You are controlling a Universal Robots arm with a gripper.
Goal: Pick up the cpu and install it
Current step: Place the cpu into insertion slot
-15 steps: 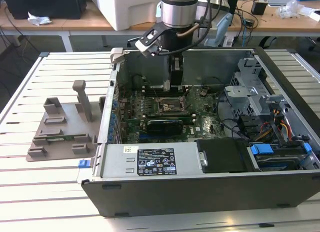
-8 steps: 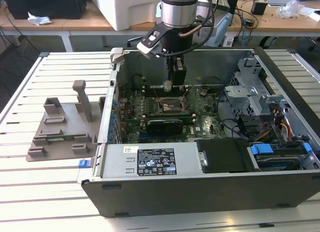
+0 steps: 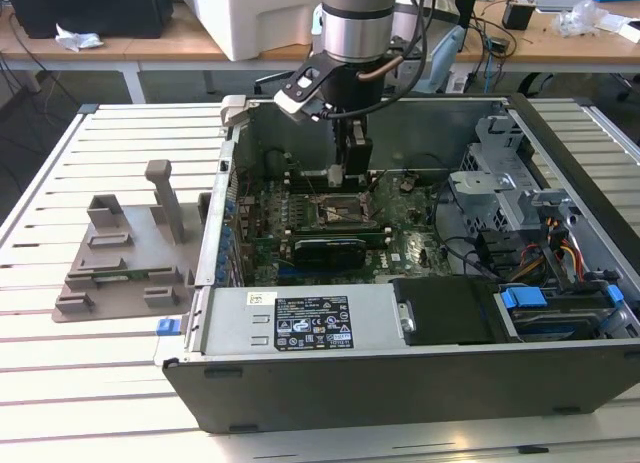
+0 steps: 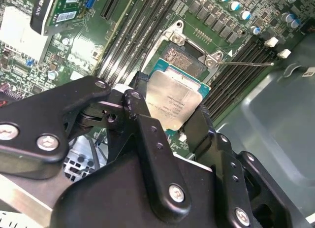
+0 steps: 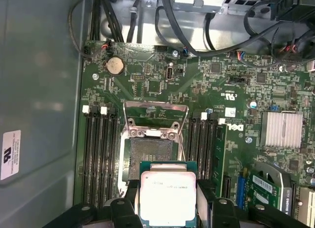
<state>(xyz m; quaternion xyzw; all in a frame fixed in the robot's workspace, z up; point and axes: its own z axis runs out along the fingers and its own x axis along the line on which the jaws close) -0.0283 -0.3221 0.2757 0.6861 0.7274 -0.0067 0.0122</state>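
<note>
The cpu point(image 4: 173, 97) is a thin square chip with a pale silvery top and a green edge. My gripper point(image 4: 170, 114) is shut on it, one black finger on each of two opposite sides. In the first wrist view the cpu point(image 5: 167, 194) hangs just above the motherboard, partly over the near edge of the open socket point(image 5: 150, 154), whose metal load frame point(image 5: 155, 112) is flipped up. In the exterior view my gripper point(image 3: 350, 175) reaches down into the open computer case, directly over the socket point(image 3: 345, 211).
The grey plastic fixture point(image 3: 125, 253) with upright posts stands on the slatted table at the exterior view's left. Inside the case point(image 3: 400, 383) are memory slots point(image 5: 101, 149) beside the socket, a heatsink point(image 5: 281, 129), cable bundles point(image 5: 147, 21) and a drive cage point(image 3: 500, 183).
</note>
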